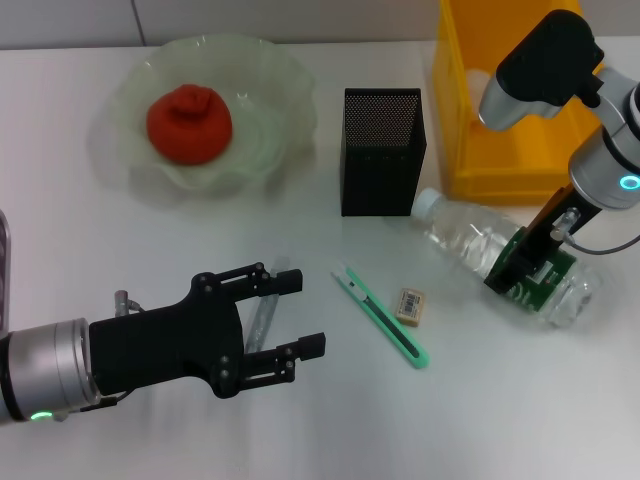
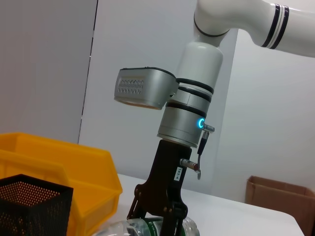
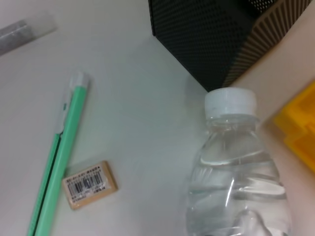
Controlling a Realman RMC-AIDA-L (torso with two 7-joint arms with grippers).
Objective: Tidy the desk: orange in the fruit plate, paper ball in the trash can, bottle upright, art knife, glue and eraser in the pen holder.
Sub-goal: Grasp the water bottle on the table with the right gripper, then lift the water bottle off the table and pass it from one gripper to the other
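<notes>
The orange (image 1: 190, 123) lies in the pale-green fruit plate (image 1: 272, 62) at the back left. The black mesh pen holder (image 1: 382, 150) stands mid-desk, with the yellow trash can (image 1: 490, 120) to its right. The bottle (image 1: 462, 236) lies on its side with its white cap (image 3: 230, 103) toward the holder. My right gripper (image 1: 528, 268) is open across the bottle's green label. My left gripper (image 1: 300, 313) hovers open over the grey glue (image 1: 262, 315). The green art knife (image 1: 385, 318) and beige eraser (image 1: 411, 305) lie between the arms. The paper ball is partly in view in the trash can.
Bare white desk (image 1: 300, 430) runs along the front edge. In the left wrist view a cardboard box (image 2: 275, 196) stands beyond the desk behind my right arm. The trash can sits close beside my right forearm.
</notes>
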